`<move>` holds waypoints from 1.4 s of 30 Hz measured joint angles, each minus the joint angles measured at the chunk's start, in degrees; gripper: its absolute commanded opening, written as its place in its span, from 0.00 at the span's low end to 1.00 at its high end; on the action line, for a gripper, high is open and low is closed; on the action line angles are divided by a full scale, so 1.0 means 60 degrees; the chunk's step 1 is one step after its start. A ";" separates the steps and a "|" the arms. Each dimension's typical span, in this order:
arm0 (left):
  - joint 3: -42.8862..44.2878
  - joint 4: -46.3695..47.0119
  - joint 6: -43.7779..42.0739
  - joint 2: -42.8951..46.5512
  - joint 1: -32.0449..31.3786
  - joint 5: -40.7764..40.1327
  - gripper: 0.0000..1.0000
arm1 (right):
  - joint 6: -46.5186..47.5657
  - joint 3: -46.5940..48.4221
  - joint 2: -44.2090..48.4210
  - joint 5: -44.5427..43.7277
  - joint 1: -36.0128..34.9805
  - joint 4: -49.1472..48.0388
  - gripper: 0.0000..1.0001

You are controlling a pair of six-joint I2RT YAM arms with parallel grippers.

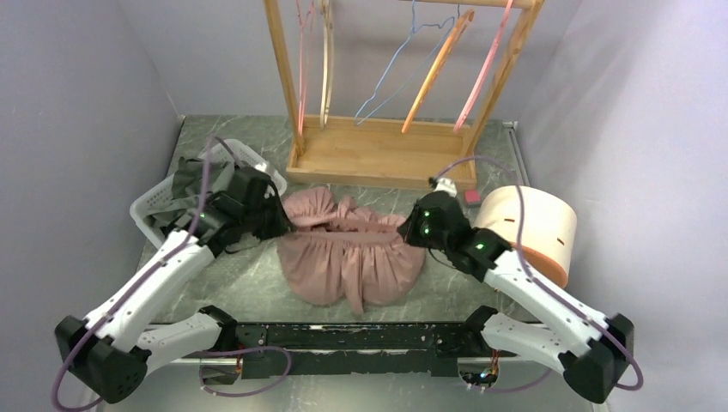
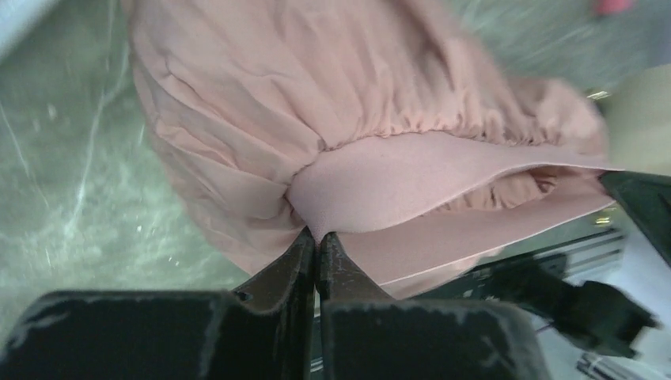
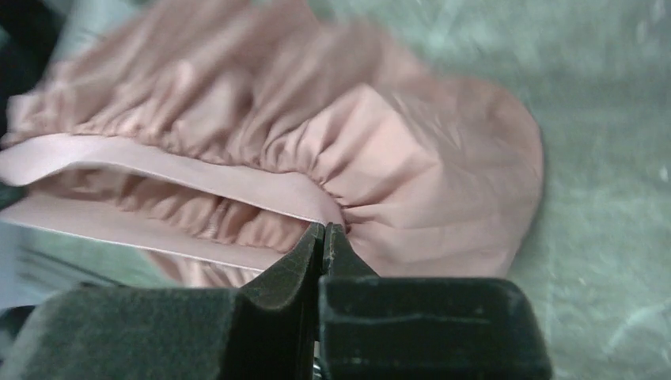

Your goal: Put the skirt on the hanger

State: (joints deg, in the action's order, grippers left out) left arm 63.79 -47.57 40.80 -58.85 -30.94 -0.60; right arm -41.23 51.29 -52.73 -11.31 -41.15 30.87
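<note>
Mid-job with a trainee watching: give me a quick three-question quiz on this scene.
1. True or false: the left fingers and right fingers are both shut on the pink gathered fabric skirt.
2. What stands beside the right arm? A metal bucket; B round beige box; C glass jar.
3. Fill in: behind the skirt stands a wooden ____.
Key: 1 true; 2 B; 3 rack.

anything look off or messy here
The white basket at the left of the table has dark clothes bunched at its mouth. Hangers on the wooden rack hang slanted. The pink skirt is crumpled, though the left fingers and right fingers pinch its waistband ends.
</note>
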 measured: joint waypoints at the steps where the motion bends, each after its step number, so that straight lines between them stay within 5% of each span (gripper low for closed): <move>1: -0.0750 0.0321 0.0106 -0.0036 0.0000 0.0117 0.07 | -0.0040 -0.0605 -0.0182 0.0007 0.0000 -0.0171 0.00; 7: -0.3231 0.1701 0.0503 -0.0572 0.0353 0.0841 0.26 | -0.0149 -0.2248 -0.0918 0.0069 -0.0004 -0.0852 0.00; 14: -0.3060 0.2266 0.0324 -0.0703 0.0710 0.0933 0.43 | 0.0084 -0.1785 -0.0863 -0.0160 0.0007 -0.1166 0.43; 20: -0.2452 0.2200 -0.0160 -0.0452 0.0827 0.0922 0.45 | 0.0568 -0.1049 -0.0193 -0.0328 0.0022 -0.0823 0.52; 28: -0.2069 0.2331 -0.0958 0.0412 0.0867 0.0925 0.44 | 0.2473 0.0765 0.0896 0.1275 0.0033 -0.0637 0.63; 35: -0.1985 0.3005 -0.1676 0.1858 0.0871 0.0721 0.53 | 0.2878 0.3905 0.0015 0.1384 0.0033 -0.0984 0.66; 39: -0.1872 0.3340 -0.1942 0.2368 0.0874 0.0627 0.82 | 0.2736 0.5818 -0.1341 0.0583 0.0036 -0.1504 0.66; 42: -0.1745 0.3486 -0.2011 0.2575 0.0874 0.0506 0.92 | 0.2586 0.6947 -0.2477 -0.0368 0.0036 -0.1756 0.69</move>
State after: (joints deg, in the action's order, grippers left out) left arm 53.32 -26.65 28.73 -43.40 -25.69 2.44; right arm -25.71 92.97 -67.59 -13.52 -40.93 20.34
